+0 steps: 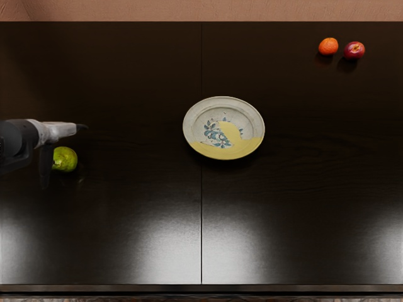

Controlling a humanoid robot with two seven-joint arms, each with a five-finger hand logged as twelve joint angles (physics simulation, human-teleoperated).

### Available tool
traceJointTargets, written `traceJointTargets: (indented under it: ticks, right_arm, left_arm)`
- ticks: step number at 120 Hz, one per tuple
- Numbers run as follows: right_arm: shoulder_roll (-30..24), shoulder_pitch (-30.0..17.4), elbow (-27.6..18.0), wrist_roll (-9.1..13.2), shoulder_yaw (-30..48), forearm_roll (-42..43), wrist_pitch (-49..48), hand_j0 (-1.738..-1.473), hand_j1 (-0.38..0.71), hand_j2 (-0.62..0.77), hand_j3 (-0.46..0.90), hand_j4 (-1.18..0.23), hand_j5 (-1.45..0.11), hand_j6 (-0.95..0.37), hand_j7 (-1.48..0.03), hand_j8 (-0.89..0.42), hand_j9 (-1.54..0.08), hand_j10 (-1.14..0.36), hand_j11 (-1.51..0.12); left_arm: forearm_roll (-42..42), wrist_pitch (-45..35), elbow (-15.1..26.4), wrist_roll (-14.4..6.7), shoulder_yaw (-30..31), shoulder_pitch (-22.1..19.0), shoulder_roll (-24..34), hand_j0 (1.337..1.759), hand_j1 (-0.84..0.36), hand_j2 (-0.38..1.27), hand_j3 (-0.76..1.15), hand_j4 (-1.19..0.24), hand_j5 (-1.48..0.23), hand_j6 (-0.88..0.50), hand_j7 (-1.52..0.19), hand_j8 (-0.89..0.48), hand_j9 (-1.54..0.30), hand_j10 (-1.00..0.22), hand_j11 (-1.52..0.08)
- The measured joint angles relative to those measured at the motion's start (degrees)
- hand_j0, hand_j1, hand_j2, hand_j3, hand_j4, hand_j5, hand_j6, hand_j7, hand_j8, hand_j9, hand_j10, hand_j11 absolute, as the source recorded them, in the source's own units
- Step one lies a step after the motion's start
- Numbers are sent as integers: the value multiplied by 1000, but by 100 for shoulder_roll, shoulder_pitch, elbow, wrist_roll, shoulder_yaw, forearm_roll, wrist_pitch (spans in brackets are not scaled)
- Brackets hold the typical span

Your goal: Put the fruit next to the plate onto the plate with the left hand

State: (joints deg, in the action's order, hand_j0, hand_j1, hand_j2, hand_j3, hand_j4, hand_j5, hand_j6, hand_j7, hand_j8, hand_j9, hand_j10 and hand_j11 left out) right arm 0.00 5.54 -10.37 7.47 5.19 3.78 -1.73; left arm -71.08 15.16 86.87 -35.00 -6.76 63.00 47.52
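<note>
A green lime [65, 158] lies on the dark table near the left edge, well to the left of the plate. The round plate [252, 118], pale with a blue flower pattern and a yellow patch, sits at the table's middle with nothing on it. My left hand [60, 133] comes in from the left edge and hovers just above and behind the lime. Its fingers [74, 128] stretch straight to the right and the thumb [45, 167] points down beside the fruit, open and not closed around it. The right arm does not show.
An orange [328, 46] and a dark red fruit [354, 50] lie side by side at the far right corner. A seam [201, 220] runs down the middle of the glossy tabletop. Bare table lies between the lime and the plate.
</note>
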Motion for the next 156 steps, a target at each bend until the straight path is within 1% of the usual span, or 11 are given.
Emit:
traceJointTargets:
  ticks: [13,32,50,67,77,106,142,156]
  right_arm:
    - [0,0,5,0,0,0,-1,-1658,-316,-6,0,-28,-36,-28,-36,-28,-36,-27,-36]
    - [0,0,8,0,0,0,-2,-1658,-316,-6,0,-28,-36,-28,-36,-27,-36,-27,-36]
    - [0,0,8,0,0,0,-2,-1658,-316,-6,0,-28,-36,-28,-36,-27,-36,-27,-36]
    - [0,0,8,0,0,0,-2,-1658,-316,-6,0,-28,-36,-28,-36,-28,-36,-27,-36]
    - [0,0,9,0,0,0,-1,-1658,-316,-6,0,-28,-36,-28,-36,-28,-36,-27,-36]
    - [0,0,9,0,0,0,-2,-1658,-316,-6,0,-28,-36,-28,-36,-28,-36,-27,-36]
    - [0,0,9,0,0,0,-2,-1658,-316,-6,0,-28,-36,-28,-36,-28,-36,-27,-36]
    - [0,0,9,0,0,0,-2,-1658,-316,-6,0,-28,-36,-28,-36,-28,-36,-27,-36]
  left_arm:
    - [-171,-174,4,0,0,-167,-90,1658,349,2,0,-6,-1,-8,-1,-8,0,-6,0]
    - [-286,-293,5,0,0,-182,-102,1658,348,3,0,-7,-2,-9,-2,-9,-2,-7,-1]
    - [-311,-351,6,0,0,-256,-95,1658,317,8,0,-34,-38,-36,-37,-36,-37,-34,-37]
    - [-334,-619,6,0,0,-370,-93,1658,294,12,0,-54,-63,-56,-63,-56,-62,-54,-62]
    - [-510,-855,6,0,0,-500,-110,1658,286,14,0,-61,-71,-63,-71,-62,-71,-60,-71]
    - [-897,-1298,6,-1,2,-602,-145,1658,276,16,0,-70,-84,-72,-83,-72,-83,-70,-83]
    - [-1020,-1479,-5,0,0,-732,-238,1658,272,17,0,-73,-89,-75,-88,-75,-88,-73,-87]
    - [-1019,-1540,-4,0,0,-815,-273,1658,207,28,0,-128,-159,-130,-158,-129,-158,-127,-157]
